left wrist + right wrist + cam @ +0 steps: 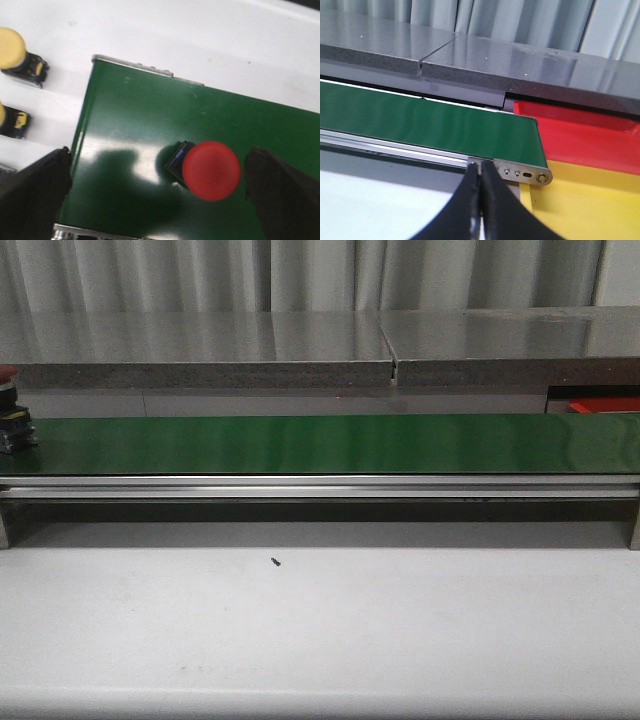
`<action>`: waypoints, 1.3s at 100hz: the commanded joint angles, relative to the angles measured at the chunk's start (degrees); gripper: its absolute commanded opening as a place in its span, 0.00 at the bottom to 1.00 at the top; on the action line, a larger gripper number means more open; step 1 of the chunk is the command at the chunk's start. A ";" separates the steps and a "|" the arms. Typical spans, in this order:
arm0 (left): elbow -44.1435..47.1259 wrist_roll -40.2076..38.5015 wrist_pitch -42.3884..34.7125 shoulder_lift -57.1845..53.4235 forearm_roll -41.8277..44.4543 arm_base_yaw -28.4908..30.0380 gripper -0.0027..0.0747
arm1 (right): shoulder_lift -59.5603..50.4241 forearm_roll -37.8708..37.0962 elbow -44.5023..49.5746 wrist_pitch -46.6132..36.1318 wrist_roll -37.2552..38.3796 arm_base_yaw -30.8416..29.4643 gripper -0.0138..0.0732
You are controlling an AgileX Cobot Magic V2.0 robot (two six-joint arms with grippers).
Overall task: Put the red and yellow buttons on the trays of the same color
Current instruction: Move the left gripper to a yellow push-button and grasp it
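A red button (pixel 212 170) with a domed cap and a black base sits on the green belt (pixel 150 125), near the belt's end. My left gripper (pixel 160 200) hovers over it, open, with its dark fingers (pixel 30 200) wide on either side and not touching it. The front view shows this red button (pixel 6 377) only at the far left edge. Two yellow buttons (pixel 11 47) lie on the white table beside the belt. My right gripper (pixel 480 167) is shut and empty, close to the belt's other end. Past that end lie the red tray (pixel 580 135) and the yellow tray (pixel 590 205).
The long green belt (pixel 320 443) on its metal frame (pixel 320 485) crosses the table. A grey stone ledge (pixel 200 350) runs behind it. A tiny black speck (pixel 274 561) lies on the white table (pixel 320 630). A sliver of the red tray (pixel 605 403) shows at back right.
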 commanded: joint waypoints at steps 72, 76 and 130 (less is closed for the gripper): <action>8.15 -6.48 -0.74 -9.02 9.09 28.84 0.88 | -0.73 0.06 -0.03 -4.93 0.00 0.12 0.02; 8.94 -6.48 -1.94 -8.43 8.13 29.76 0.88 | -0.73 0.06 -0.03 -4.93 0.00 0.12 0.02; 9.29 -5.52 -9.59 4.38 4.50 30.65 0.88 | -0.73 0.06 -0.03 -4.93 0.00 0.12 0.02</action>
